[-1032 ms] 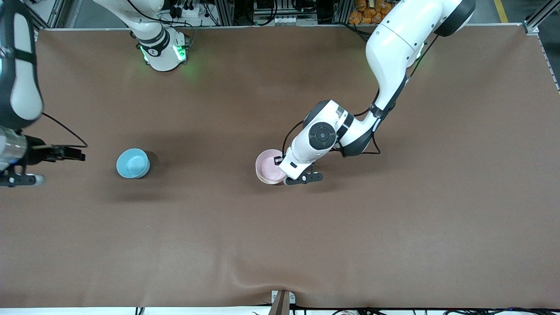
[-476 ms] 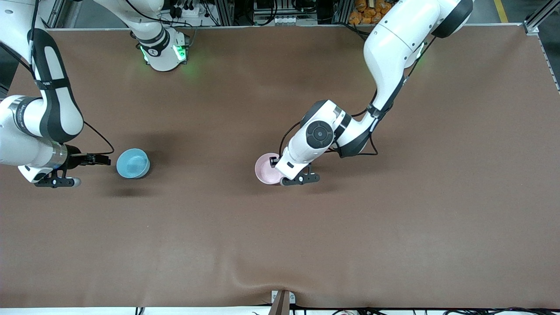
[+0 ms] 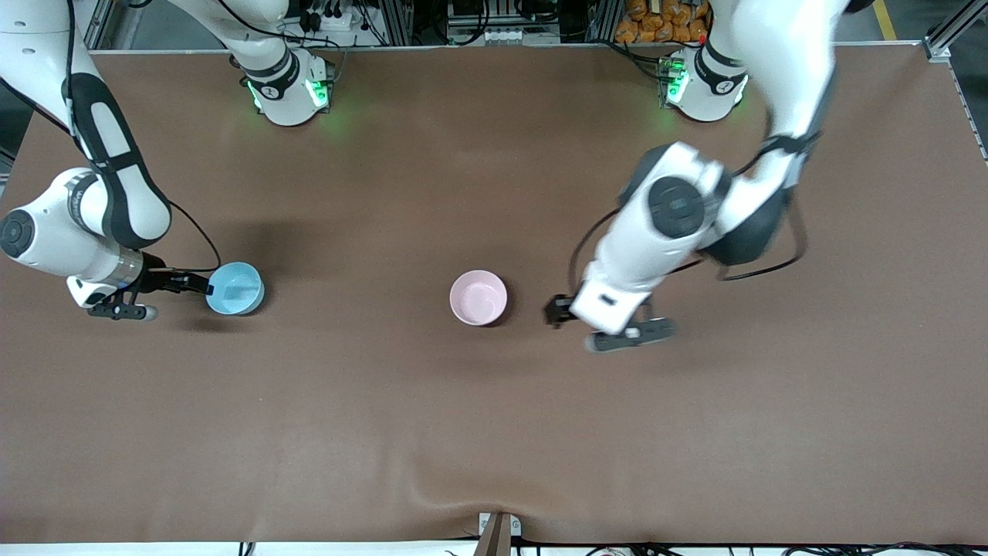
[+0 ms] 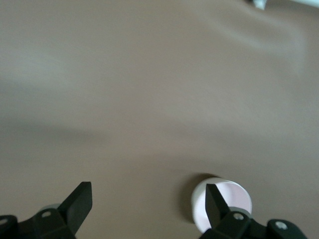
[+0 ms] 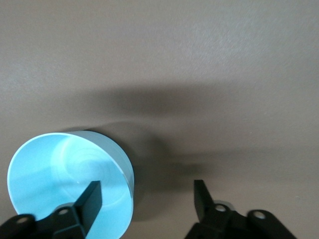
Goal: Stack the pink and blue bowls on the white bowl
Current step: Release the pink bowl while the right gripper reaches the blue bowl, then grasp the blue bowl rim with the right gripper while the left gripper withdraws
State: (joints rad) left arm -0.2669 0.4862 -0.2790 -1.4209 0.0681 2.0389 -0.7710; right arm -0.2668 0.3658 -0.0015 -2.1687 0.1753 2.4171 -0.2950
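Note:
The pink bowl (image 3: pixel 478 297) rests mid-table. In the left wrist view it (image 4: pixel 234 199) sits nested in the white bowl (image 4: pixel 199 211), whose white wall shows around it. My left gripper (image 3: pixel 554 311) (image 4: pixel 148 191) hangs open and empty beside this stack, toward the left arm's end and apart from it. The blue bowl (image 3: pixel 235 288) (image 5: pixel 65 179) stands alone toward the right arm's end. At its rim my right gripper (image 3: pixel 202 286) (image 5: pixel 147 191) is open. One of its fingers (image 5: pixel 93 195) is inside the bowl and the other is outside the wall.
Brown mat (image 3: pixel 494 432) covers the whole table. Both arm bases (image 3: pixel 289 93) (image 3: pixel 702 85) stand at the edge farthest from the front camera, with cables and racks past them. A small bracket (image 3: pixel 498 533) sits at the nearest edge.
My left gripper opened, let go of the pink bowl and pulled away toward the left arm's end. The right arm swung in to the blue bowl, and its fingers now straddle the rim.

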